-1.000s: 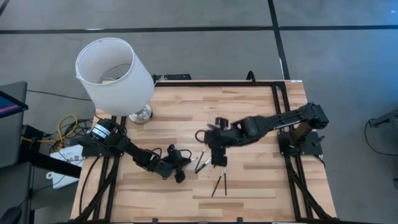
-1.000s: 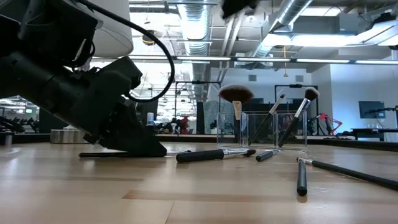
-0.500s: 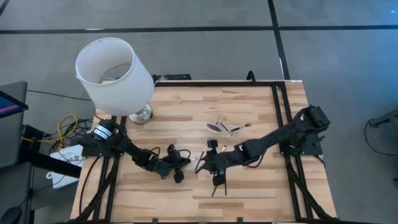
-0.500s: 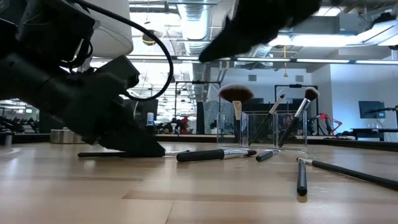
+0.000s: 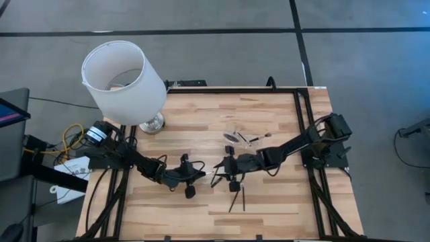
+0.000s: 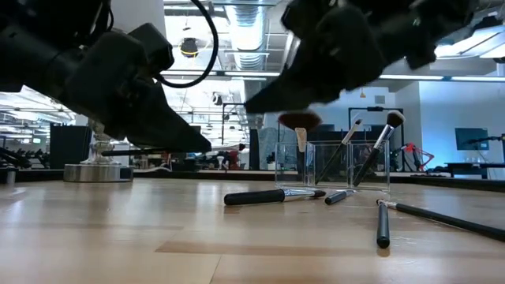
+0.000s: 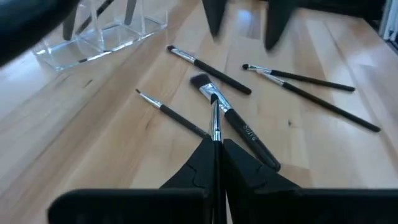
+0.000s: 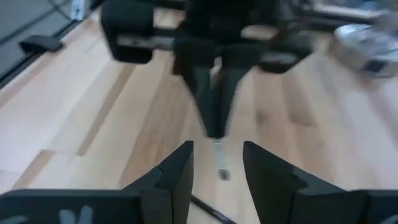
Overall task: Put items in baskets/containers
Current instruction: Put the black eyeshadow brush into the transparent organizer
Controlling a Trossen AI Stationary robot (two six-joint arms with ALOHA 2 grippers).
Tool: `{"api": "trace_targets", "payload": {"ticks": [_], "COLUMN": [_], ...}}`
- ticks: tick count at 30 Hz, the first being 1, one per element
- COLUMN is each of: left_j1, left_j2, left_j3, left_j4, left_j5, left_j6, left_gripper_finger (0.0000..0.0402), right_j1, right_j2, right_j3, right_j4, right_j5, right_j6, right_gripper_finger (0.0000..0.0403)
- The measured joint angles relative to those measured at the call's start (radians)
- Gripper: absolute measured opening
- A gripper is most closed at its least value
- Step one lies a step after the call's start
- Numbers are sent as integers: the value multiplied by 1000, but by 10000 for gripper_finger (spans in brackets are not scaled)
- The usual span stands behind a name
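Far left on the high view: white lampshade (image 5: 123, 81) on a metal base, standing at the table's (image 5: 282, 202) back-left corner. Next, left gripper (image 5: 199, 176) low over the table's middle-left, fingers pinched tight on one thin makeup brush (image 7: 215, 118), bristle end poking out ahead of the tips, as seen from the left wrist. Loose on the wood just beyond: a thick-handled brush (image 7: 239, 127), a fine-tipped brush (image 7: 172, 113), a silver-ferruled brush (image 7: 208, 61) and two long crossed brushes (image 7: 311, 92).

Right of that, right gripper (image 5: 222, 168) facing the left one, close but apart; fingers (image 8: 177, 171) spread with a clear gap, nothing between them. The two crossed brushes (image 5: 236, 197) flat near the front edge, just below the right gripper.

Further back and to the right, clear plastic tray (image 5: 243, 138), close to the right gripper. In the low view, divided into clear compartments (image 6: 331, 167): fluffy-headed brush (image 6: 299, 122) upright in the left one, two slimmer brushes (image 6: 379, 146) leaning in the right ones. Exact compartment per brush hard to tell.
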Motion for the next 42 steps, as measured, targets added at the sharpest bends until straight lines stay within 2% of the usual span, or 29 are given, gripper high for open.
{"api": "trace_targets", "payload": {"ticks": [2,7,18,24,33,38,42], "left_j1": [0,0,0,0,-6,-6,-3], "left_j2": [-1,-2,-4,-5,-5,-5,-6], "left_j3": [0,0,-2,-2,-2,-2,-1], "left_j4": [0,2,6,8,8,8,9], "left_j5": [-12,-15,-19,-16,-7,7,41], "left_j6": [0,0,0,0,-3,-3,-1], "left_gripper_finger": [14,14,14,14,14,16,28], "right_j1": [-5,-12,-40,-37,-37,-37,-37], "right_j2": [50,151,211,203,203,202,202], "right_j3": [16,84,127,127,127,127,127], "right_j4": [20,50,15,22,22,19,18], "right_j5": [-29,-10,-15,-72,-73,-76,-92], "right_j6": [7,-1,6,7,7,7,7], "right_gripper_finger": [129,129,125,101,53,14,12]}}
